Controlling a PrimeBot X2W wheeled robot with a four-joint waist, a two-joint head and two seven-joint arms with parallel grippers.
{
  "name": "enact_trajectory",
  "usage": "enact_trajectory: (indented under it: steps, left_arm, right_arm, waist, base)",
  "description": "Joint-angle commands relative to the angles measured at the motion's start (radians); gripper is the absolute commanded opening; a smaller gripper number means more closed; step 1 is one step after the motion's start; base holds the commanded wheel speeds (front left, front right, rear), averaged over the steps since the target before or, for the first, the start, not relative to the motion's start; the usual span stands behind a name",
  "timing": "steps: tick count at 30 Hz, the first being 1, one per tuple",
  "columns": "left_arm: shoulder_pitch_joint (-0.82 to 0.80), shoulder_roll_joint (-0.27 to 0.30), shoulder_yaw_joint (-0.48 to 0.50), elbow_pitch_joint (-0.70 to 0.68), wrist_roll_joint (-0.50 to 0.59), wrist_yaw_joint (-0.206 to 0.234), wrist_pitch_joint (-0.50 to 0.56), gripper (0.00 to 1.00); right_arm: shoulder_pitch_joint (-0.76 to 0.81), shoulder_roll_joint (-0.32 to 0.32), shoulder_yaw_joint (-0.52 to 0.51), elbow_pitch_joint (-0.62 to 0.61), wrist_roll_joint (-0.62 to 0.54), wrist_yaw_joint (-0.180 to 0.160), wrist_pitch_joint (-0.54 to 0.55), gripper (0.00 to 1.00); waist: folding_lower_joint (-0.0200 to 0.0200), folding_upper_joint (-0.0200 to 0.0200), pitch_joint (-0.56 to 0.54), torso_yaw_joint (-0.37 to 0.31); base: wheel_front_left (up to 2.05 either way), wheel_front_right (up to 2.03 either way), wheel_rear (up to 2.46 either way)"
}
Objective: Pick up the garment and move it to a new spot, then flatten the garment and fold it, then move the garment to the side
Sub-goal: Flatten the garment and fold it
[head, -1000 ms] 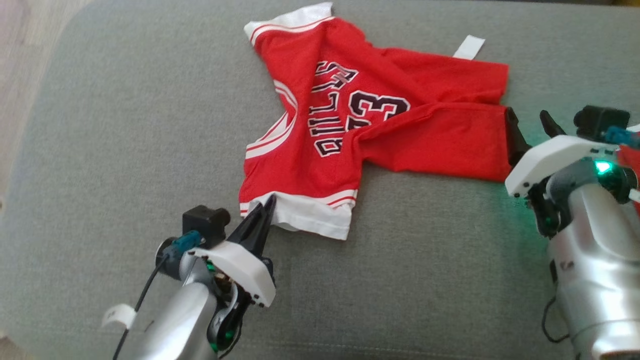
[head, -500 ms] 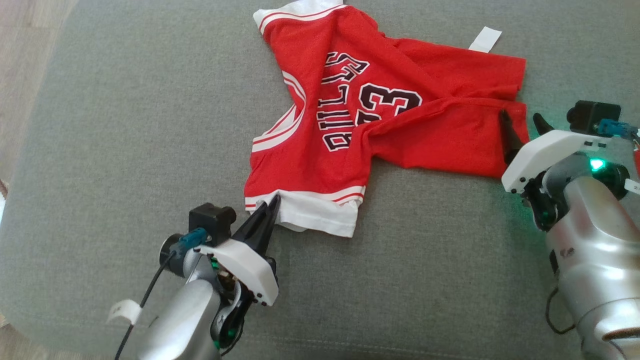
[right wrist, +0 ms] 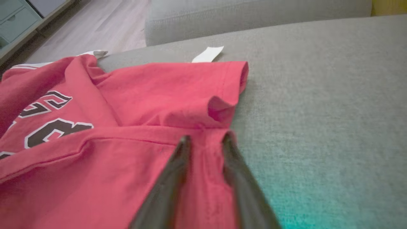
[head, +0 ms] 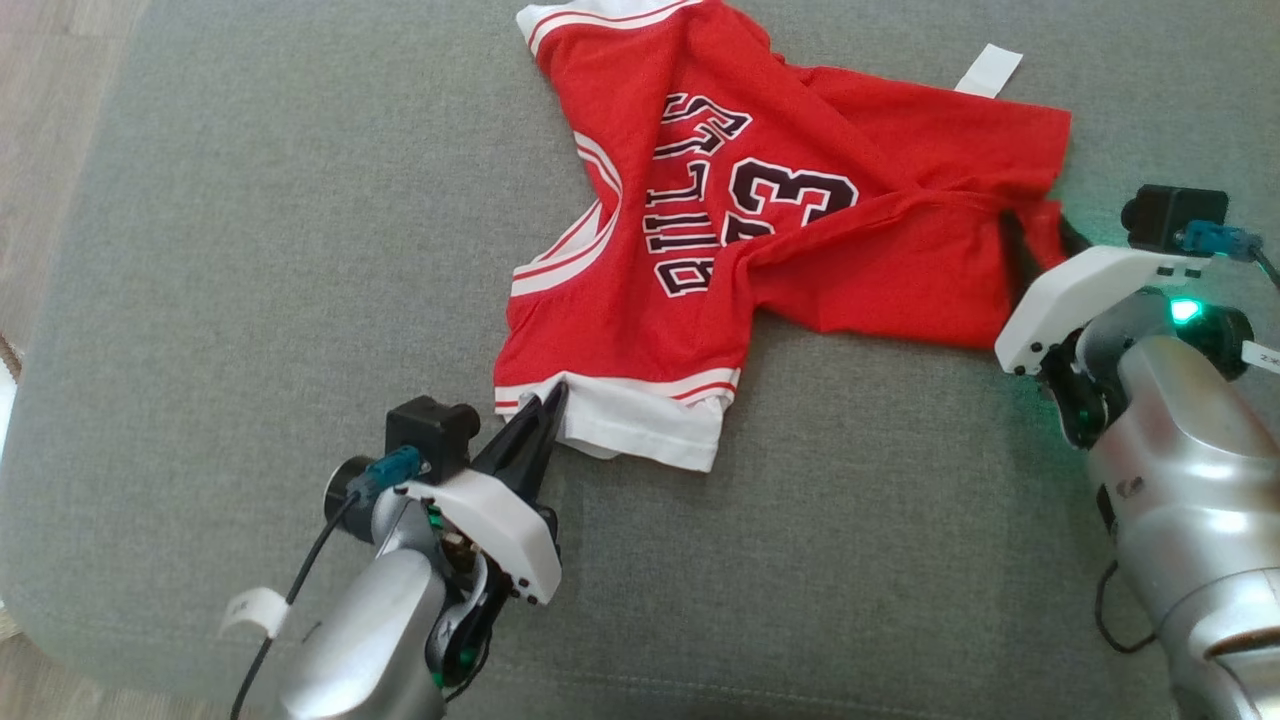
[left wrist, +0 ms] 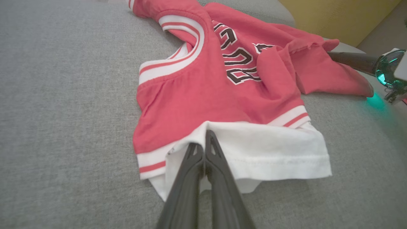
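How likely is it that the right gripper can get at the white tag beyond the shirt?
Probably yes: the tag lies uncovered on the cushion, ahead of the right gripper, past the edge of the shirt; only flat cloth lies between.

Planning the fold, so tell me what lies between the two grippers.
The red shirt itself: in the head view its rumpled body runs from the left gripper, shut on the white edge, to the right gripper straddling the red edge.

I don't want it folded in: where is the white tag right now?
In the head view the white tag lies on the grey cushion at the upper right, just beyond the far edge of the red jersey.
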Motion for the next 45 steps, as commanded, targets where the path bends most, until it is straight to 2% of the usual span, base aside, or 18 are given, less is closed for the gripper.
enact_trajectory:
  steps: [1,10,16,22,28,36,40,45]
  left_arm:
    - [-0.038,0.008,0.028,-0.021,-0.005,-0.004,-0.013,0.0]
    - [-0.031,0.021,0.034,0.002,-0.018,0.002,-0.023,0.0]
    - [-0.02,0.053,0.067,-0.01,-0.042,0.009,-0.034,0.0]
    - [-0.034,0.131,0.143,-0.084,-0.078,0.022,-0.031,0.0]
    - [-0.101,0.227,0.235,-0.218,-0.114,0.034,0.001,0.0]
    - [-0.189,0.324,0.35,-0.422,-0.133,0.086,0.035,0.0]
    - [-0.194,0.363,0.393,-0.536,-0.132,0.12,0.057,0.0]
    - [-0.161,0.425,0.434,-0.693,-0.135,0.153,0.126,0.0]
  right_arm:
    - [-0.036,-0.006,0.035,-0.021,0.013,-0.001,-0.027,0.0]
    - [-0.025,-0.018,0.106,-0.012,0.049,-0.001,-0.103,0.0]
    - [0.018,-0.028,0.172,-0.084,0.097,-0.001,-0.168,0.0]
    - [0.061,-0.094,0.254,-0.265,0.135,-0.001,-0.215,0.0]
    - [0.071,-0.189,0.26,-0.474,0.12,-0.001,-0.229,0.0]
    - [0.105,-0.257,0.215,-0.717,0.038,-0.001,-0.227,0.0]
    - [0.145,-0.275,0.184,-0.852,0.024,-0.001,-0.19,0.0]
    - [0.214,-0.283,0.078,-1.041,-0.016,-0.001,-0.102,0.0]
  waist:
    - [-0.0001,0.0,-0.001,0.0]
    - [-0.0001,0.0,-0.04,-0.021]
    - [-0.0001,0.0,-0.1,-0.06]
    - [-0.0001,0.0,-0.163,-0.117]
    - [-0.0001,0.0,-0.207,-0.165]
    - [-0.0001,0.0,-0.268,-0.212]
    - [-0.0001,0.0,-0.291,-0.228]
    - [-0.0001,0.0,-0.297,-0.239]
  base:
    - [0.0,0.0,0.0]
    - [0.0,0.0,0.0]
    - [0.0,0.0,0.0]
    - [0.0,0.0,0.0]
    - [0.0,0.0,0.0]
    - [0.0,0.0,0.0]
    - [0.0,0.0,0.0]
    - [0.0,0.0,0.0]
